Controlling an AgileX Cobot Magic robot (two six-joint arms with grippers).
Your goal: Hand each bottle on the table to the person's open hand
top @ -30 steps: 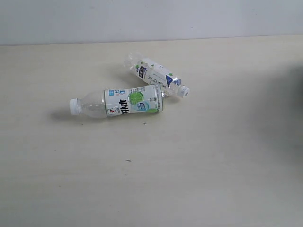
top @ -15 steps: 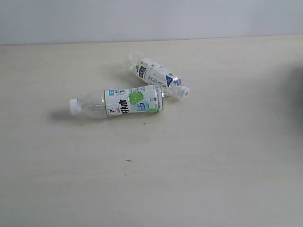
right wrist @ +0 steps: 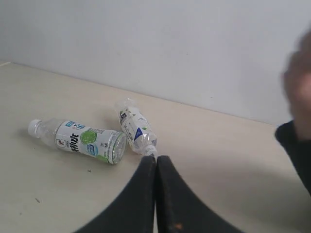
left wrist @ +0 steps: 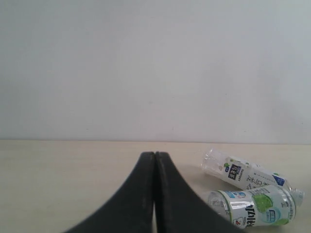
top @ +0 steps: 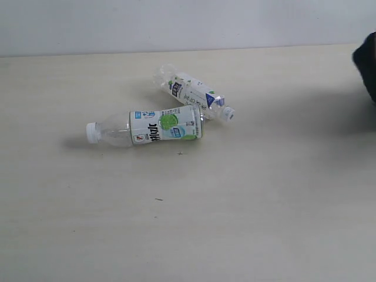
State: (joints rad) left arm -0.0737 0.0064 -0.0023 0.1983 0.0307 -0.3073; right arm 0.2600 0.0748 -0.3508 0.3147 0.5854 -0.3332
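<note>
Two bottles lie on their sides on the beige table (top: 235, 223). The white-green-blue bottle (top: 154, 127) points its white cap left. Behind it the slim white-blue bottle (top: 194, 92) lies at an angle, its cap toward the right. Their ends meet or nearly meet. Both show in the left wrist view, the green one (left wrist: 257, 207) and the slim one (left wrist: 248, 174), and in the right wrist view (right wrist: 82, 140), (right wrist: 136, 127). My left gripper (left wrist: 154, 155) and right gripper (right wrist: 156, 158) are shut and empty, apart from the bottles. A blurred hand (right wrist: 299, 82) with black sleeve (right wrist: 297, 145) enters at the right.
A pale wall (top: 176, 23) runs behind the table's far edge. A dark shape, the black sleeve (top: 367, 67), cuts into the exterior view's right edge. Neither arm shows in the exterior view.
The dark sleeve has come into the exterior view at the right edge, with its shadow spreading over the table. The bottles have not moved.
</note>
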